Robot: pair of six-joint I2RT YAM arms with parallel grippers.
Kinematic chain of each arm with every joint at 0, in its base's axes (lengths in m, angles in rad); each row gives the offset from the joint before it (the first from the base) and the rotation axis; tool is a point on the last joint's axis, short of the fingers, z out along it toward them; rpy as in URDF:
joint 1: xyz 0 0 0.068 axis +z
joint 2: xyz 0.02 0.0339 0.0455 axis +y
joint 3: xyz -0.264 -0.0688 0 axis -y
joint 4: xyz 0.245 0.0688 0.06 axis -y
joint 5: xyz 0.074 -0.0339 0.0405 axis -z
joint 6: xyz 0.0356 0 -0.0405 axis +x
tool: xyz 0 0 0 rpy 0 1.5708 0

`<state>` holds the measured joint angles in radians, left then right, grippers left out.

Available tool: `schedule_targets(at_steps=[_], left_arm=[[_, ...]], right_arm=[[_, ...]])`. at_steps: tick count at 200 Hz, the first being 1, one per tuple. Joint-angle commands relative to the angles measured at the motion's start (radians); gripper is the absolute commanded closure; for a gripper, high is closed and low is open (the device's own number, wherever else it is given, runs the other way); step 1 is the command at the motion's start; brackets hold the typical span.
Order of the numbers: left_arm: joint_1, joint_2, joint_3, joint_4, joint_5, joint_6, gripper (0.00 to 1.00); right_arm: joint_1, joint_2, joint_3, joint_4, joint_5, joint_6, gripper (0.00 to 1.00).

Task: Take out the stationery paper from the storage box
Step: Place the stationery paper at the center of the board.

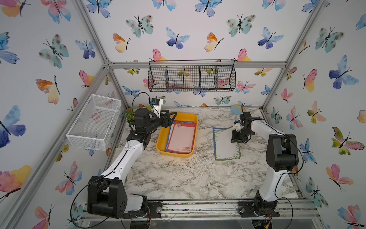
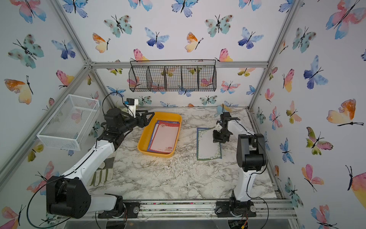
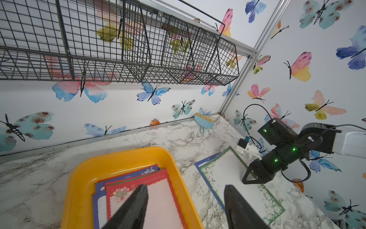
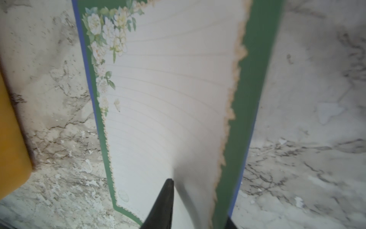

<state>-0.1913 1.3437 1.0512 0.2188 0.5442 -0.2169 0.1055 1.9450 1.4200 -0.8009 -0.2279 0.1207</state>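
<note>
The yellow storage box (image 1: 161, 138) (image 2: 142, 138) (image 3: 118, 156) lies left of centre on the marble table. It holds several sheets of stationery paper, a red-bordered one (image 1: 181, 138) (image 2: 164, 137) (image 3: 158, 198) on top of blue-bordered ones. A green-bordered sheet (image 1: 225, 144) (image 2: 208, 144) (image 4: 168, 89) lies on the table to the right, over a blue-edged sheet. My right gripper (image 1: 237, 141) (image 2: 218, 141) (image 4: 199, 200) is down at that sheet's right edge, jaws apart, the edge curling up between them. My left gripper (image 1: 171, 119) (image 2: 147, 117) (image 3: 186, 198) hovers open at the box's far left corner.
A white mesh basket (image 1: 95, 121) hangs on the left wall and a black wire basket (image 1: 192, 78) on the back wall. A blue hand brush (image 1: 237, 110) lies at the back right, a small plant (image 1: 129, 116) at the back left, and a glove (image 2: 103, 172) under my left arm.
</note>
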Motion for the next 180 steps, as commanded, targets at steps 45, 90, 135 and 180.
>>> schedule_targets(at_steps=[45, 90, 135, 180], left_arm=[[0.002, 0.016, 0.035, -0.018, -0.027, 0.008, 0.36], [0.003, 0.018, 0.039, -0.031, -0.036, 0.011, 0.36], [0.002, 0.031, 0.056, -0.067, -0.051, 0.025, 0.37], [0.003, 0.078, 0.100, -0.153, -0.098, 0.058, 0.38]], right_arm=[[-0.003, 0.022, 0.037, -0.037, 0.199, 0.014, 0.58], [-0.003, 0.011, 0.043, -0.043, 0.241, 0.020, 0.56], [-0.002, -0.027, 0.042, -0.039, 0.257, 0.033, 0.55], [0.009, -0.115, 0.026, 0.023, 0.213, 0.062, 0.56]])
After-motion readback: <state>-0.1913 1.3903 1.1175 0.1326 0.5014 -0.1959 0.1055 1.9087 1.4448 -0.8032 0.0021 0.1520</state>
